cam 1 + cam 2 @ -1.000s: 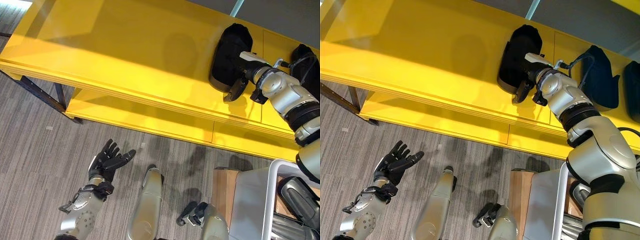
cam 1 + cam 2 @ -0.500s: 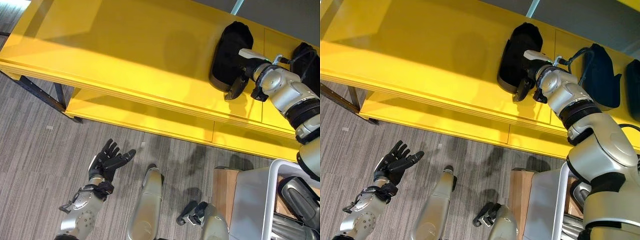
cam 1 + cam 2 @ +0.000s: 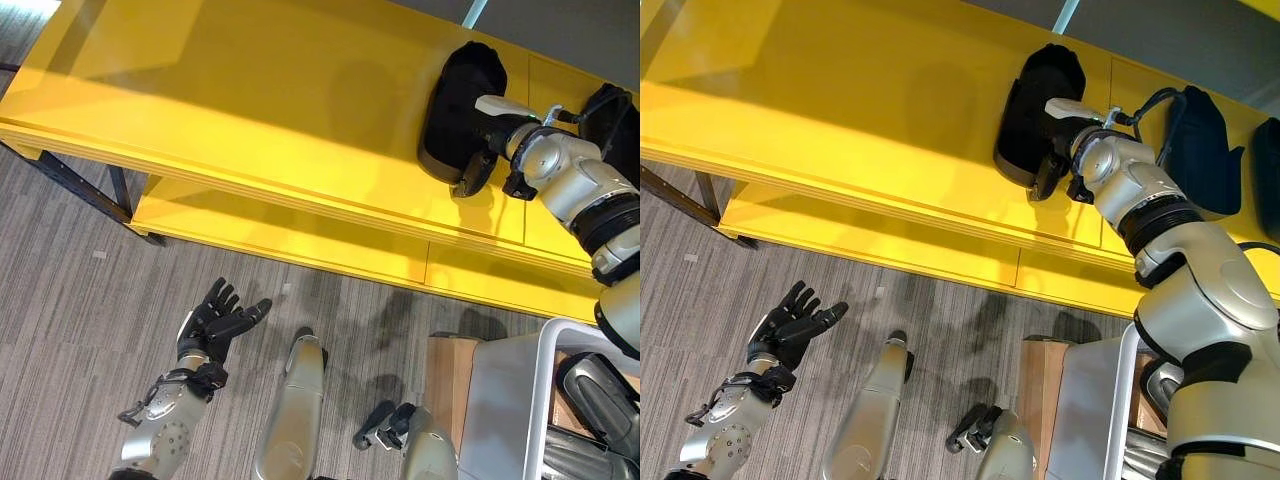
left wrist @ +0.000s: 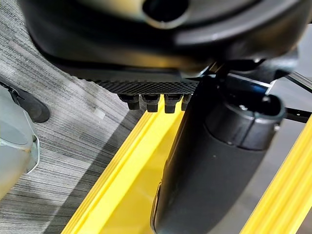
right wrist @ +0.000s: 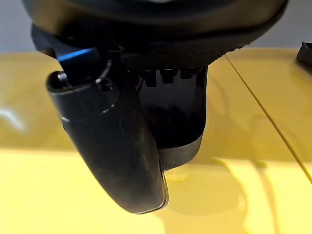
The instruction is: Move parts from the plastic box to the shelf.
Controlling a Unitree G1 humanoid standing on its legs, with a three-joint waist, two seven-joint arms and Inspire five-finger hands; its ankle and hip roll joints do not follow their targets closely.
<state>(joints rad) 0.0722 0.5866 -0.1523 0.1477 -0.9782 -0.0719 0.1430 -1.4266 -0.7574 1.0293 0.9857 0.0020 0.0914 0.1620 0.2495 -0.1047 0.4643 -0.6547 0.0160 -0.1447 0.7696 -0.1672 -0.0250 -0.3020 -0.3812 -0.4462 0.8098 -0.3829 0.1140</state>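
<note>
- Up on the yellow shelf [image 3: 250, 110], a black part [image 3: 455, 105] is seen lying flat — the right hand [image 3: 1052, 160] is laid against its right side.
- Its thumb hangs clear beside the part; the fingers are not curled on it.
- Two more dark parts [image 3: 1200, 150] are set further right on the shelf.
- The left hand [image 3: 215, 320] is held low over the floor [image 3: 70, 330] — palm facing inward, fingers spread, nothing in it.

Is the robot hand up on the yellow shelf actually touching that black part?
Cannot tell. In the left eye view the right robot hand overlaps the black part on the yellow shelf, with no plain contact or gap.
</note>
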